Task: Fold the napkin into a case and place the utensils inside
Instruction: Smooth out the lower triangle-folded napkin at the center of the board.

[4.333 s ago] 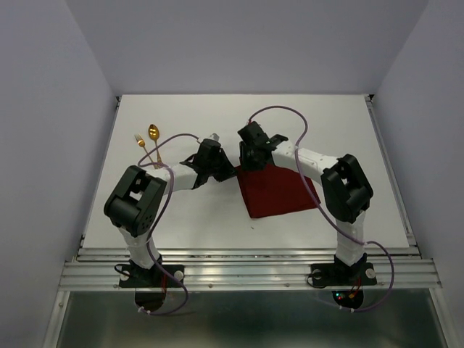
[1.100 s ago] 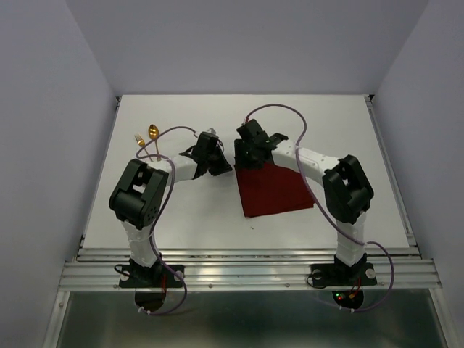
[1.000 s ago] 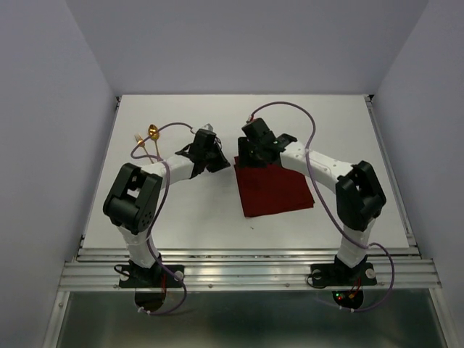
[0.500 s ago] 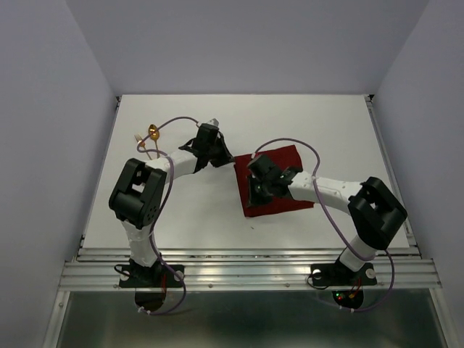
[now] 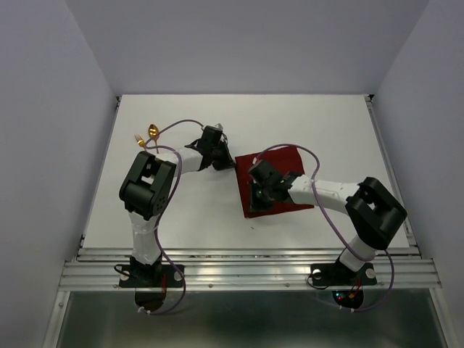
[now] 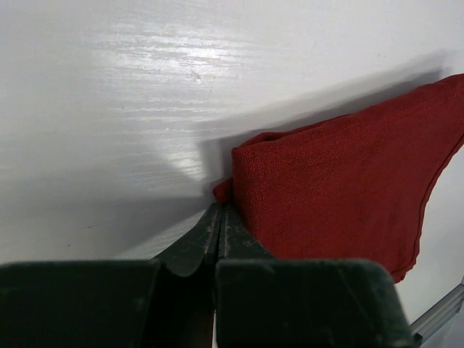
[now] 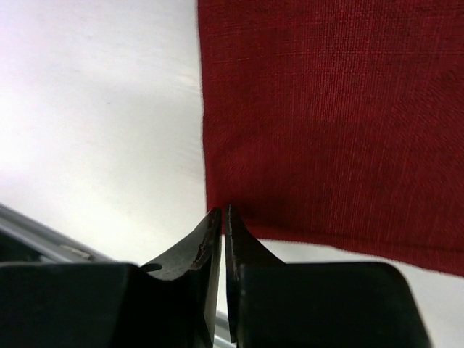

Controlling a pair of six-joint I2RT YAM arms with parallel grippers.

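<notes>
Top view: the maroon napkin (image 5: 286,165) lies on the white table (image 5: 326,123), a bit right of the middle of the frame, turned slightly so its left edge leans. Both arms reach in to that left edge, one at each end

The left gripper (image 6: 217,212) is at the napkin's upper-left corner. On its wrist cam the jaws are squeezed together with no real gap. The cloth corner is bunched up right at the tips with a little red nub poking out, so it's pinching the napkin. The rest of the cloth spreads off to the right of that frame and the corner looks doubled over

The right gripper (image 7: 222,212) is at the lower-left corner. Its wrist cam shows the jaws pressed nearly together, only a sliver between them. The tips sit right on the corner where the side and bottom edges meet, and as far as I can see it's nipping the edge. The cloth there is flat and smooth, filling the upper right of that frame

The gold spoon (image 5: 153,131) and fork (image 5: 138,138) sit just beside each other in the table's upper left, well apart from the napkin
</notes>
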